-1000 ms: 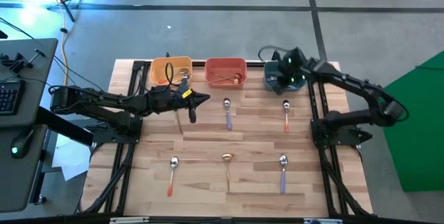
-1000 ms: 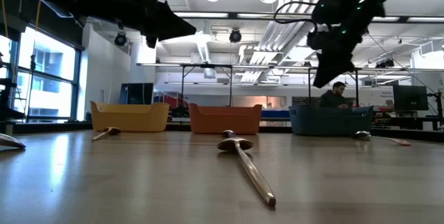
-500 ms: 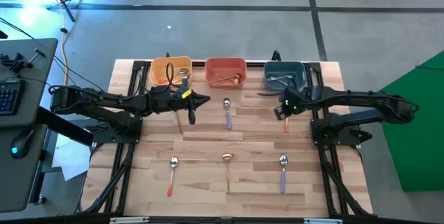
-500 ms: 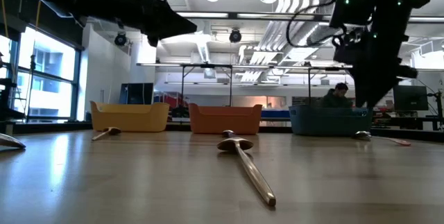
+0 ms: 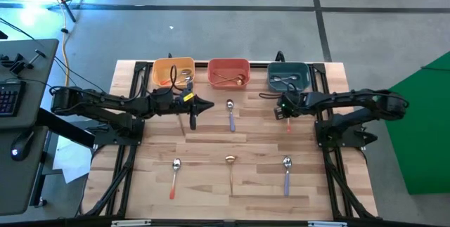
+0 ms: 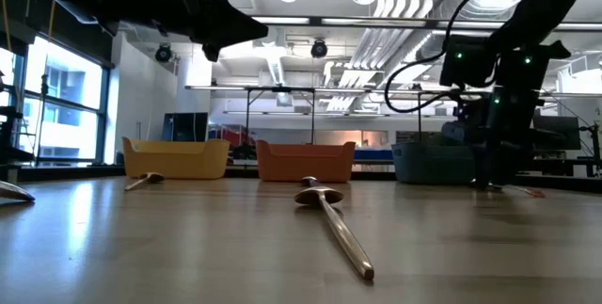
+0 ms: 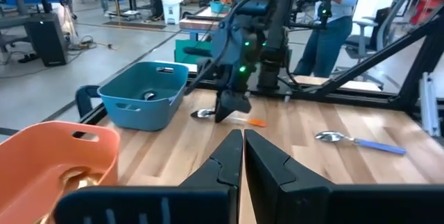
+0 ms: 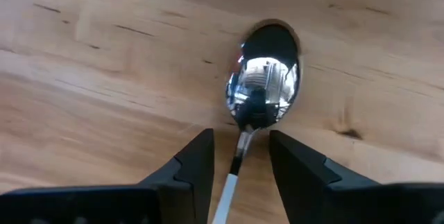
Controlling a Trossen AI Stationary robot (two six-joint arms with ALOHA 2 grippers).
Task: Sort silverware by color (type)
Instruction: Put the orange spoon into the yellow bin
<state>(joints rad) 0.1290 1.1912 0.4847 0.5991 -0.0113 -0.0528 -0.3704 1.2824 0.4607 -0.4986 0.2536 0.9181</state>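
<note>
My right gripper [image 8: 239,156] is open and low over the table, its fingers standing on either side of the thin neck of a spoon [image 8: 263,71] with a silver bowl and a red-orange handle [image 5: 290,118]. That spoon lies flat just in front of the teal bin [image 5: 288,76]. The left wrist view shows the right gripper [image 7: 229,110] standing over the spoon [image 7: 205,114]. My left gripper [image 7: 243,144] is shut and empty, hovering above the table [image 5: 204,103] in front of the yellow bin [image 5: 174,72].
Yellow, red [image 5: 228,72] and teal bins stand in a row at the far edge, each with spoons inside. A purple-handled spoon [image 5: 230,116] lies mid-table. Near the front lie a red-handled spoon [image 5: 174,178], a gold one [image 5: 230,171] and a purple-handled one [image 5: 286,174].
My right gripper has moved from above the teal bin toward the table's near edge and come down until its fingers straddle the red-handled spoon's neck. The spoons have stayed where they were.
</note>
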